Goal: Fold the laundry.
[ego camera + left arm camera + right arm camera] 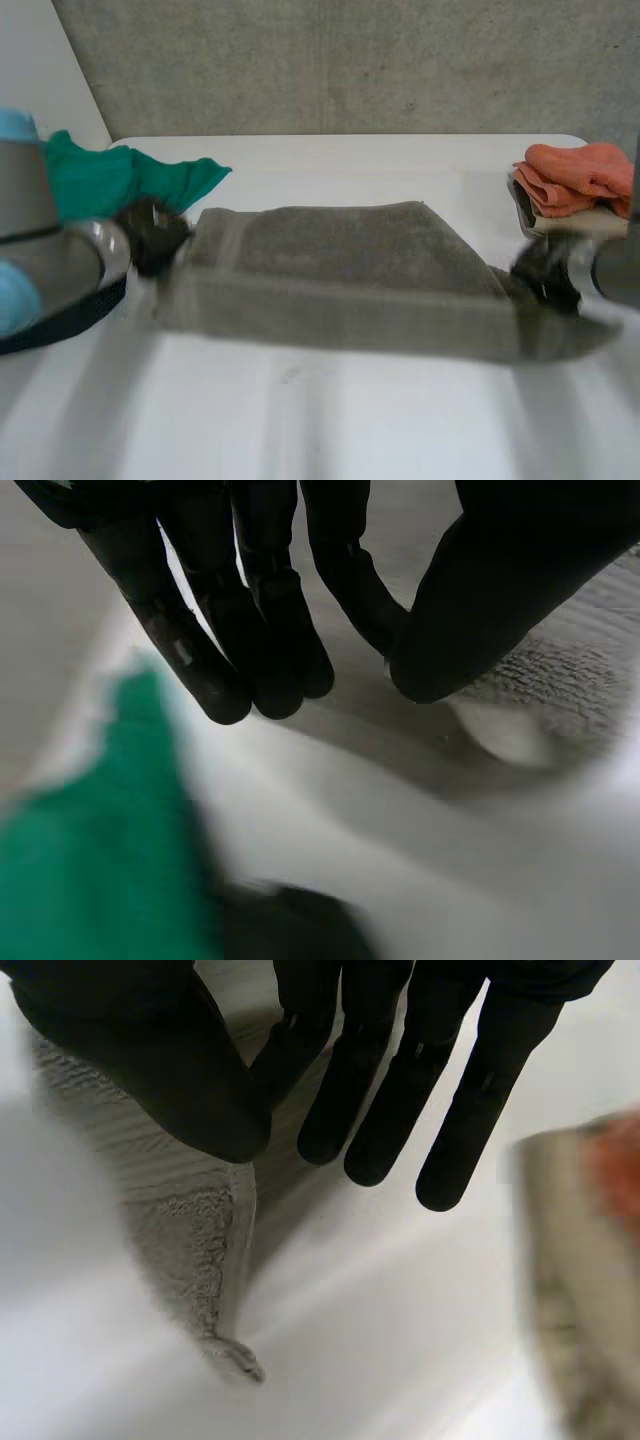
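A grey towel (350,270) hangs stretched between my two hands above the white table (330,410). My left hand (155,235) holds its left end. Seen from the left wrist, that hand (250,630) pinches the towel (560,680) between its thumb and a finger, the other fingers straight. My right hand (545,275) holds the right end. The right wrist view has this hand (180,1070) pinching the towel's edge (190,1230) between thumb and a finger, with a corner dangling below.
A green cloth (110,180) lies bunched at the table's back left, beside my left hand (90,860). At the back right an orange cloth (575,175) rests on a folded grey cloth (535,215), close to my right hand.
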Robot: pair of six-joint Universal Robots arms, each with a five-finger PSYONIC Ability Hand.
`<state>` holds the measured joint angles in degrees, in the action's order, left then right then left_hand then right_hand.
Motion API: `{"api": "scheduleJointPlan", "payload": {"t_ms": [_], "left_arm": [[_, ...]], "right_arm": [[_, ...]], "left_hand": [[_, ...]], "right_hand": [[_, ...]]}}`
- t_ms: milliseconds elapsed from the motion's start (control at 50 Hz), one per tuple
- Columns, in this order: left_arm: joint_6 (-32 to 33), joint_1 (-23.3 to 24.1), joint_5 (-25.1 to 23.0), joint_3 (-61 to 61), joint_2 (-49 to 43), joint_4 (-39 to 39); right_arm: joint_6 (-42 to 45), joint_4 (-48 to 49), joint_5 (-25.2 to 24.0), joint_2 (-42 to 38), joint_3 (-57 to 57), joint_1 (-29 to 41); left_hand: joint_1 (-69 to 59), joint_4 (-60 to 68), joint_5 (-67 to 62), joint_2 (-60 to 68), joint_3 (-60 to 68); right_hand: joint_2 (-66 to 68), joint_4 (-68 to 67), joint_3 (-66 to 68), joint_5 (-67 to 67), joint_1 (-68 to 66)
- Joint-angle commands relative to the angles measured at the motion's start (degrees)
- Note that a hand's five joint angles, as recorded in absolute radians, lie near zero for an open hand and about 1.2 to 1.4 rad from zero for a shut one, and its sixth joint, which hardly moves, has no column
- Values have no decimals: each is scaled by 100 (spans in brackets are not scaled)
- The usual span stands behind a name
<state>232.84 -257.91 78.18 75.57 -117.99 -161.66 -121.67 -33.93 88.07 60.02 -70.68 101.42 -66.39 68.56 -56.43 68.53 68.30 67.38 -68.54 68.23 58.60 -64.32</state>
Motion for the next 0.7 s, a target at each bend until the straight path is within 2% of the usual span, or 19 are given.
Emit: {"api": "scheduleJointPlan", "payload": {"t_ms": [20,80,100,180,280,380,500,640,700], "left_arm": [[-1650,127,215,-2569,-506,-1988],[-2373,136,259,-3029,-427,-2694],[-2836,136,294,-3178,-366,-3061],[-3630,101,513,-3180,-111,-3494],[-3667,4,760,-2864,57,-3539],[-3729,-154,655,-2022,224,-3566],[-3781,-233,189,-379,408,-3601],[-3702,-408,-285,1387,426,-3977],[-3659,-479,-417,1767,391,-4171]], "right_arm": [[-1663,1544,53,-61,2177,247],[-2245,2222,88,97,2602,247],[-2595,2712,114,263,2699,229],[-3116,3723,132,624,2691,220],[-3082,3754,88,643,2612,185],[-3064,3253,-26,485,2375,203],[-2950,2796,-228,353,1401,176],[-2766,2848,-562,125,-250,-34],[-2713,2918,-729,-16,-647,-113]], "left_hand": [[-1361,1144,-1357,1147,1170],[-1361,1144,-1357,1147,1170],[-1361,1144,-1357,1147,1170],[-1361,1144,-1357,1147,1170],[-1361,1144,-1357,1147,1170],[-1361,1144,-1357,1147,1170],[-1361,1144,-1357,1147,1170],[-1361,1144,-1357,1147,1170],[-1361,1144,-1357,1147,1170]], "right_hand": [[1262,-1146,1177,1140,-1568],[1262,-1146,1177,1140,-1568],[1262,-1146,1177,1140,-1568],[1262,-1146,1177,1140,-1568],[1262,-1146,1177,1140,-1568],[1262,-1146,1177,1140,-1568],[1262,-1146,1177,1140,-1568],[1262,-1146,1177,1140,-1568],[1262,-1146,1177,1140,-1568]]}}
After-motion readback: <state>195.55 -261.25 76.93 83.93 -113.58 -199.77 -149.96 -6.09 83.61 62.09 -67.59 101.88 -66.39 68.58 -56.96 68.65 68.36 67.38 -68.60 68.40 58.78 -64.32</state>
